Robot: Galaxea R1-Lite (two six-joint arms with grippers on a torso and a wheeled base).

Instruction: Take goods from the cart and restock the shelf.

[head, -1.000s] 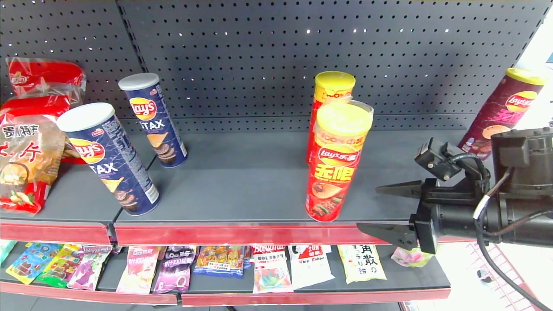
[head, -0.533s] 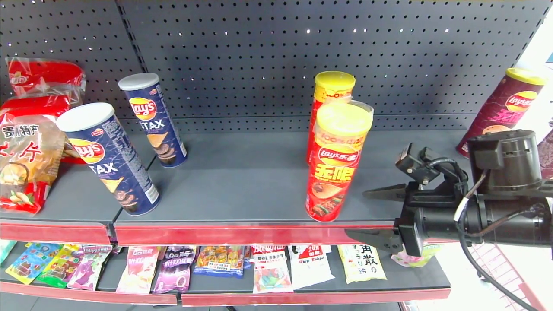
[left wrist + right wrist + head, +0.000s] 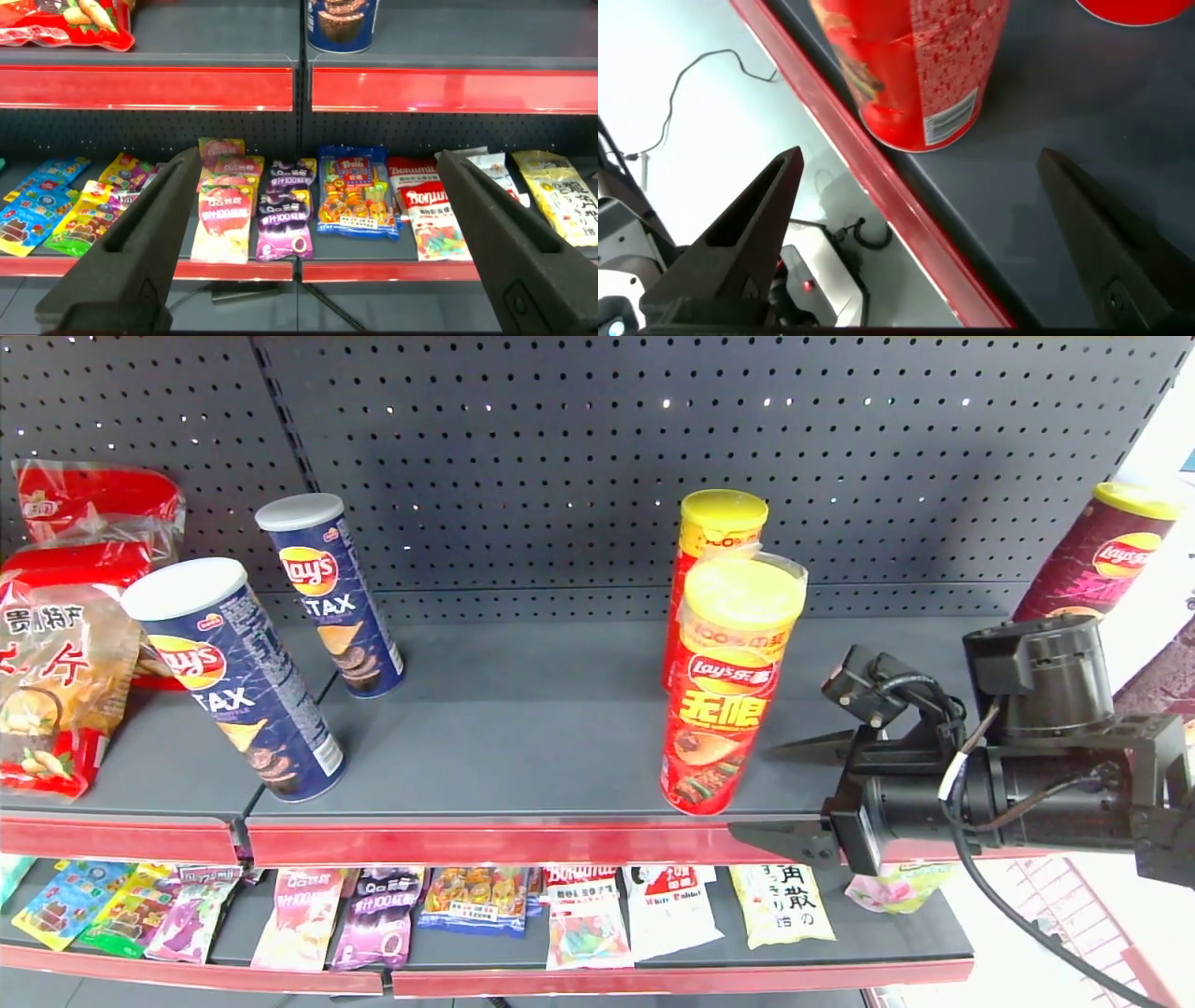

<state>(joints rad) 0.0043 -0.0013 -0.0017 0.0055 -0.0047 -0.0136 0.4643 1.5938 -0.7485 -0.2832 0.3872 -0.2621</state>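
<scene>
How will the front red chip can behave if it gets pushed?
The red can is tall and narrow, so it probably tips rather than slides. It stands close to the shelf's red front edge, so a topple might carry it off. Round, it would likely roll once down.

Between the wide-spread fingers of the left gripper, a lower shelf of flat candy packets laid side by side: pink packet, purple packet, blue gummy bag. Above, a red-edged upper shelf with a dark blue chip can and a red snack bag.
</scene>
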